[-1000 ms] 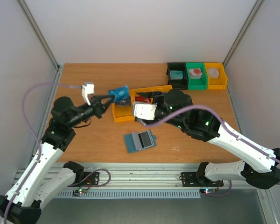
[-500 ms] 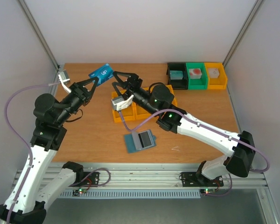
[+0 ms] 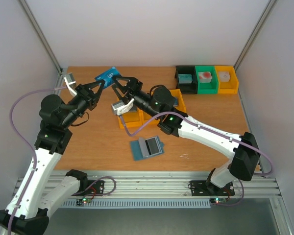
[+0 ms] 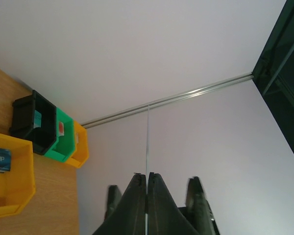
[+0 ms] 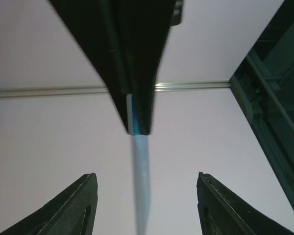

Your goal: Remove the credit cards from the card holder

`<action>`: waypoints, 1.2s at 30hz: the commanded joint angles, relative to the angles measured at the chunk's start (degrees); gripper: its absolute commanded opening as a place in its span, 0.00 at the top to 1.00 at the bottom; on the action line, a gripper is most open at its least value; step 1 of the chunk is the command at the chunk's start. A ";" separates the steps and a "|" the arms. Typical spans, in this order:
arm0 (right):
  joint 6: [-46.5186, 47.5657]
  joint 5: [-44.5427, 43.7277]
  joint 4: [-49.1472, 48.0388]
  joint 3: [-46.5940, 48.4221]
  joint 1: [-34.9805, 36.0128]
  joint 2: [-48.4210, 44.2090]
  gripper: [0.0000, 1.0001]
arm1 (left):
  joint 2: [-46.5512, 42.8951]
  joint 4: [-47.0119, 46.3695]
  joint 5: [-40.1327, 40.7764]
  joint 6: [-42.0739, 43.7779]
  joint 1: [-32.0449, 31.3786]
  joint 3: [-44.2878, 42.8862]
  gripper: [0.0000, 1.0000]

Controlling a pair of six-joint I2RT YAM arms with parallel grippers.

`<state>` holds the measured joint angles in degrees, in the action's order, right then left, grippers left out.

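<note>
A blue credit card [image 3: 108, 76] is held up in the air over the table's back left, with my left gripper [image 3: 102, 84] shut on its near end. Seen edge-on, the card [image 5: 142, 181] runs between my right gripper's [image 5: 144, 196] open fingers, with a gap on each side. From the left wrist the card is only a thin line [image 4: 148, 142] rising out of the shut left gripper [image 4: 147, 175]. My right gripper [image 3: 116, 83] straddles the card's free end. The card holder [image 3: 147, 147] lies open and flat on the table near the front, its clear sleeves facing up.
Two yellow bins [image 3: 130, 119] stand mid-table, partly under my right arm; one yellow bin [image 4: 10, 181] holds a blue card [image 4: 4, 160]. Black [image 3: 186, 78], green [image 3: 206, 79] and yellow [image 3: 226, 78] bins with blocks line the back right. The enclosure walls are close.
My left gripper carried the blue card up and to the left, away from the yellow bins. My right gripper swung over to it, and its jaws have narrowed around the card.
</note>
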<state>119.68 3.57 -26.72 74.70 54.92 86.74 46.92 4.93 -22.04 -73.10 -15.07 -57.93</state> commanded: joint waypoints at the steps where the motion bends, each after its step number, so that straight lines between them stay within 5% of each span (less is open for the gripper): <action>1: 20.91 1.54 -2.60 2.55 -0.51 1.24 0.43 | -0.40 -2.90 -0.46 -0.14 0.32 0.19 1.00; 3: 21.08 2.01 -2.34 3.33 -0.51 1.89 0.45 | -0.63 -2.73 -0.38 -0.04 0.31 0.61 1.00; 9: 21.70 1.15 -4.65 6.45 -0.56 5.51 0.97 | -0.77 -0.46 0.32 -0.94 0.31 2.33 1.00; 17: 20.63 0.65 -6.05 6.36 -0.77 5.05 0.99 | -1.89 -5.25 -1.43 2.94 0.32 3.21 1.00; 18: 19.60 -0.18 -6.09 6.53 -0.77 4.84 0.99 | -2.28 -5.24 -1.08 3.10 0.36 3.88 0.88; 19: 17.93 -1.84 -5.03 6.97 -0.77 4.46 0.99 | -2.70 -5.99 -1.04 3.33 0.31 4.86 0.65; 20: 14.33 -4.43 -2.58 7.42 -0.84 3.74 0.99 | -3.02 -6.91 -1.37 4.99 0.32 6.32 0.29; 21: 10.32 -8.03 1.82 7.89 -1.09 2.47 0.99 | -3.61 -8.08 -1.74 6.74 0.31 8.13 0.06; 22: 5.11 -10.67 9.42 8.41 -1.66 0.36 0.99 | -4.19 -8.71 -1.55 9.87 0.39 10.29 0.01; 24: -11.69 -10.49 32.75 11.68 -4.25 -4.67 0.99 | -5.93 -5.81 1.92 15.60 1.08 14.39 0.01; 27: -32.57 8.18 63.62 18.54 -13.07 -8.26 0.99 | -7.77 -1.44 8.00 19.61 4.29 21.19 0.01; 36: -37.99 14.77 96.07 23.20 -33.14 -0.74 0.99 | -9.37 3.14 17.34 22.76 11.88 33.86 0.01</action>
<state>87.99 13.87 47.44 97.62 28.95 79.15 38.74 7.66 -9.41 -52.95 -5.72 -27.35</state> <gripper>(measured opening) 0.017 0.994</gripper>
